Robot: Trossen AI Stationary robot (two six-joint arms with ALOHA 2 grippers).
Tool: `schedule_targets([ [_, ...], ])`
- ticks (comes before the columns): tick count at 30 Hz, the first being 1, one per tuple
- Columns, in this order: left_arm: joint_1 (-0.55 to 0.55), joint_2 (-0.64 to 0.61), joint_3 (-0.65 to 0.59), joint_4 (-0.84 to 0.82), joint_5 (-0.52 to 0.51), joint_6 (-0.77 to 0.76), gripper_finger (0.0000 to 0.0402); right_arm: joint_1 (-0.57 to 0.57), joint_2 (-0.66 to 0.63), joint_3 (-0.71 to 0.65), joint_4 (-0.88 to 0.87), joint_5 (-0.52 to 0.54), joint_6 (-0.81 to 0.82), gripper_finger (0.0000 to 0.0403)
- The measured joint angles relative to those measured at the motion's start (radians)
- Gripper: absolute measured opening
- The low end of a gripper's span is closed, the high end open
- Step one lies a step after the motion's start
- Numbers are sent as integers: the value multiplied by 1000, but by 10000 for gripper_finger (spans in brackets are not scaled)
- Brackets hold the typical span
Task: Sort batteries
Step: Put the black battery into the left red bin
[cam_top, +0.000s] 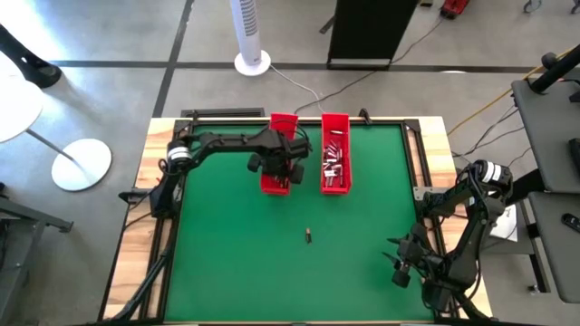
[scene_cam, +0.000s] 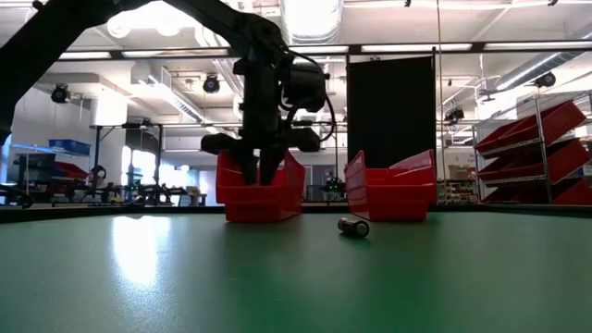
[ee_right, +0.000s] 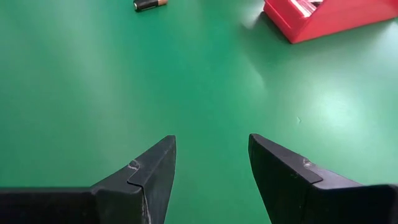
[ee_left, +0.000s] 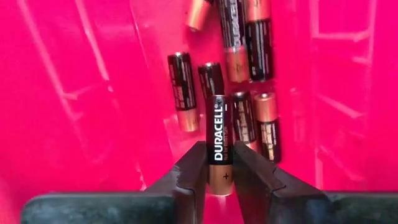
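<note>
Battery [ee_left: 219, 143] between left tool [ee_left: 219, 163] fingers

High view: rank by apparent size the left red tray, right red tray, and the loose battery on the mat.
1-2. Left red tray and right red tray: look alike; the left arm covers much of the left one, so no ranking.
3. Loose battery: far smallest.

Green table [cam_top: 236, 272], wood border. Two red trays side by side at far edge: left tray [cam_top: 277, 184], right tray [cam_top: 335, 154] holding silvery batteries [cam_top: 333, 161]. Left arm reaches over left tray — left gripper [cam_top: 276, 167] down inside it. Lone battery [cam_top: 308, 236] mid-table, apart from both trays. Right gripper [cam_top: 400, 263] parked at near right edge — fingers apart, empty.
</note>
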Motion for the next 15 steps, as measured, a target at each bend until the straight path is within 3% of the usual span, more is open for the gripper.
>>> schedule_targets([
  [11,-3,46,3,21,24,7,45,-5,0,0,-12,0,1,196],
  [15,-4,45,8,23,17,10,60,-5,0,0,-12,0,0,196],
])
